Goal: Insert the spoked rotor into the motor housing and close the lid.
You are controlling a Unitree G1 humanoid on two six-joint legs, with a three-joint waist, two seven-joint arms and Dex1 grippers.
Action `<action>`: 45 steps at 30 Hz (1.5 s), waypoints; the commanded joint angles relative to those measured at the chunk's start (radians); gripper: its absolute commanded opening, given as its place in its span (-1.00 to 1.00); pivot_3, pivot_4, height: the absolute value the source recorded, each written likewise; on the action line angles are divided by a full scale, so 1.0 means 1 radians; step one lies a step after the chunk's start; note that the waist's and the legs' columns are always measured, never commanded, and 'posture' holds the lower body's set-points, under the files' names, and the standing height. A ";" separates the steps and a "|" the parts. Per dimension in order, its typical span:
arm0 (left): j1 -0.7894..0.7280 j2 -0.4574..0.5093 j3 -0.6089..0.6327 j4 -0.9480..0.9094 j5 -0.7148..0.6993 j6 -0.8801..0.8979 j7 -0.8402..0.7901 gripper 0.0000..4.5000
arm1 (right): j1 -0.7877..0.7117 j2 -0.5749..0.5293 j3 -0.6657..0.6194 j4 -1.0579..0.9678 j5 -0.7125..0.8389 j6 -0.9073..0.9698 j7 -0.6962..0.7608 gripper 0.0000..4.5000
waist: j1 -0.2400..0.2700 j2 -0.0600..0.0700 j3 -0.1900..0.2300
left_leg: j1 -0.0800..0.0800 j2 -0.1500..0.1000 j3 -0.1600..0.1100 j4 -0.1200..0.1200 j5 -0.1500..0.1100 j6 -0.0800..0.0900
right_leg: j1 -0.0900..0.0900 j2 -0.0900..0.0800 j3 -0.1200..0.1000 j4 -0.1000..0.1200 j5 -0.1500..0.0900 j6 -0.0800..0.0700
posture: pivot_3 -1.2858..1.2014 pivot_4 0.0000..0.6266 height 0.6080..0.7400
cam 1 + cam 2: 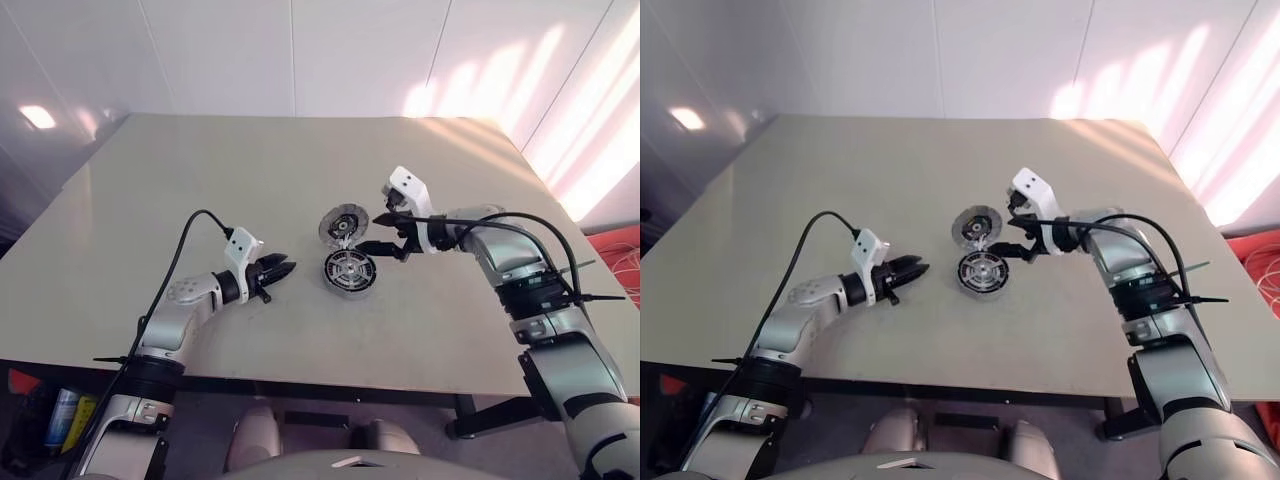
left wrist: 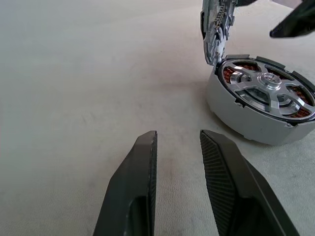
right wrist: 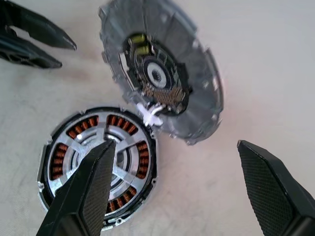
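The black-rimmed, silver-spoked rotor (image 3: pixel 101 164) is already sitting inside the round coppery-wound motor housing (image 2: pixel 256 120), the grey disc lid (image 3: pixel 189 73) standing open, both grippers, right (image 3: pixel 182 182) wide, left (image 2: pixel 177 147) slightly parted, holding nothing.

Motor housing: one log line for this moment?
silver spoked rotor: seated in round housing | grey disc lid: open | right gripper: open, empty

Beige table (image 1: pixel 200 170), sunlit white wall (image 1: pixel 420 60)
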 commanded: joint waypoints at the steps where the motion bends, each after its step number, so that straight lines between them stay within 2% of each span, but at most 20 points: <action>1: -0.018 0.010 0.006 -0.044 -0.005 0.000 -0.001 -0.34 | 0.017 -0.012 0.000 -0.093 -0.024 -0.027 -0.022 0.99 | 0.000 0.000 0.000 | 0.000 0.000 0.000 0.000 0.000 0.000 | 0.000 0.000 0.000 0.000 0.000 0.000 | 0.03 -1.00 1.00; 11: -0.042 0.013 0.004 -0.015 0.001 -0.011 -0.010 -0.34 | 0.019 -0.007 0.011 -0.075 -0.104 -0.093 -0.087 0.99 | -0.001 0.000 0.000 | 0.001 0.000 0.000 0.000 0.000 0.000 | 0.000 0.000 0.000 0.000 0.000 0.000 | 0.03 -1.00 1.00; 17: -0.041 0.012 0.005 -0.012 0.003 -0.017 -0.009 -0.34 | 0.028 -0.011 -0.016 -0.095 -0.098 -0.111 -0.094 0.99 | -0.001 0.000 0.000 | 0.001 0.000 0.000 0.000 0.000 0.000 | 0.000 0.000 0.000 0.000 0.000 0.000 | 0.03 -1.00 1.00; 21: -0.037 0.012 0.005 -0.018 0.003 -0.016 -0.006 -0.34 | 0.033 -0.016 -0.039 -0.122 -0.069 -0.073 -0.080 0.41 | -0.001 0.000 0.000 | 0.001 0.000 0.000 0.000 0.000 0.000 | 0.000 0.000 0.000 0.000 0.000 0.000 | 0.03 -1.00 1.00; 24: -0.033 0.011 0.004 -0.022 0.004 -0.016 -0.003 -0.34 | 0.075 -0.007 -0.070 -0.138 -0.056 -0.174 -0.091 -0.05 | -0.001 0.000 0.000 | 0.001 0.000 0.000 0.000 0.000 0.000 | 0.000 0.000 0.000 0.000 0.000 0.000 | 0.03 -1.00 1.00; 31: -0.027 0.012 0.003 -0.028 0.005 -0.017 -0.001 -0.34 | 0.167 -0.020 -0.097 -0.210 -0.040 -0.244 -0.078 -0.05 | -0.001 0.000 0.000 | 0.000 0.000 0.000 0.000 0.000 0.000 | 0.000 0.000 0.000 0.000 0.000 0.000 | 0.03 -1.00 1.00; 34: -0.028 0.013 0.001 -0.026 0.006 -0.019 -0.002 -0.34 | 0.220 -0.040 -0.105 -0.251 -0.013 -0.257 -0.039 -0.33 | -0.001 0.000 0.000 | 0.001 0.000 0.000 0.000 0.000 0.000 | 0.001 0.000 0.000 0.000 0.000 0.000 | 0.03 -1.00 1.00; 38: -0.033 0.015 0.000 -0.019 0.007 -0.021 -0.006 -0.34 | 0.229 -0.031 -0.083 -0.266 -0.031 -0.268 -0.052 -0.93 | -0.003 0.000 0.000 | 0.001 0.000 0.000 0.000 0.000 0.001 | 0.001 0.000 0.000 0.000 0.000 0.000 | 0.03 -1.00 1.00; 39: -0.035 0.015 0.000 -0.017 0.008 -0.022 -0.006 -0.34 | 0.223 -0.023 -0.074 -0.263 -0.034 -0.264 -0.055 -0.99 | -0.004 0.000 0.000 | 0.001 0.000 0.000 0.000 0.000 0.001 | 0.001 0.000 0.000 0.000 0.000 0.000 | 0.03 -1.00 1.00; 45: -0.035 0.016 0.002 -0.013 0.010 -0.026 -0.004 -0.34 | 0.174 0.037 -0.023 -0.217 -0.056 -0.269 -0.067 -0.99 | -0.006 0.000 0.000 | 0.002 0.000 0.000 0.000 0.000 0.000 | 0.001 0.000 0.000 0.000 0.000 0.000 | 0.03 -1.00 1.00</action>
